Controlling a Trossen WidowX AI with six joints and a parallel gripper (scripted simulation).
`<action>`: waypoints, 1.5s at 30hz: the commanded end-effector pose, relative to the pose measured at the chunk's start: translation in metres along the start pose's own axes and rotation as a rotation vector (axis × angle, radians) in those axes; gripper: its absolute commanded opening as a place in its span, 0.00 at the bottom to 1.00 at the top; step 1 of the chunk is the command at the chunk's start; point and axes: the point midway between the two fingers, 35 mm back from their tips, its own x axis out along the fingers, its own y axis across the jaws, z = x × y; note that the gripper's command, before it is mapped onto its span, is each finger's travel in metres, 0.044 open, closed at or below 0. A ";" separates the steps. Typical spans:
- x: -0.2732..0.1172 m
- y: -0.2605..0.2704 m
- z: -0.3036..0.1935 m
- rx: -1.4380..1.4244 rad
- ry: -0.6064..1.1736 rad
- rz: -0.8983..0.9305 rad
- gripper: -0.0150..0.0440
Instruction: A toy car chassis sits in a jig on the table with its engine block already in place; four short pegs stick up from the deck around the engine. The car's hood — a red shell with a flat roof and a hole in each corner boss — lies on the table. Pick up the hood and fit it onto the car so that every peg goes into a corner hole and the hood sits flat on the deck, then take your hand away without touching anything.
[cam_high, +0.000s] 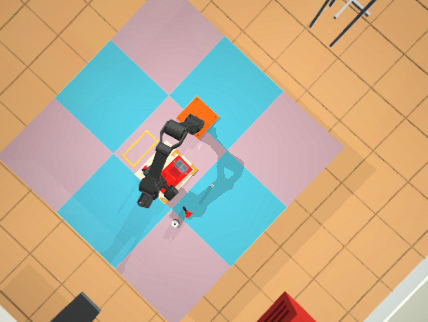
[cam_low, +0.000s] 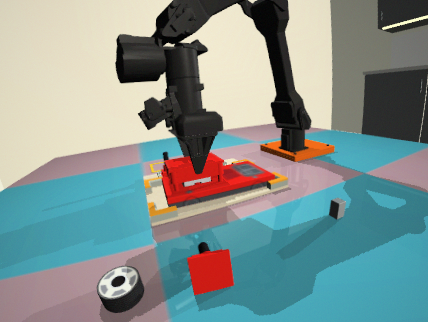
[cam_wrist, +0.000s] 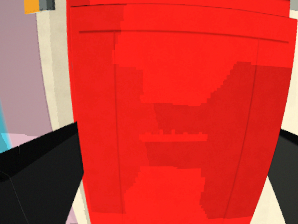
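Note:
The hood, a red shell with a flat roof, is level over the left part of the red car chassis. The chassis sits in the cream jig with orange corners. My gripper is shut on the hood, one finger on each side. A pale strip of the engine block shows under the hood's near side; the rest is covered. The pegs and corner holes are hidden, and I cannot tell whether the hood rests fully flat on the deck.
Near the front lie a white-and-black wheel and a red plate with a black stub. A small grey block lies farther right. A yellow outline is beside the jig. The arm stands on an orange base.

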 end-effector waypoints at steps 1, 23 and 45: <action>0.002 0.000 0.000 0.001 -0.002 -0.002 0.25; -0.001 0.000 0.000 0.001 -0.001 -0.002 0.25; -0.001 0.000 -0.001 -0.001 -0.003 -0.008 0.25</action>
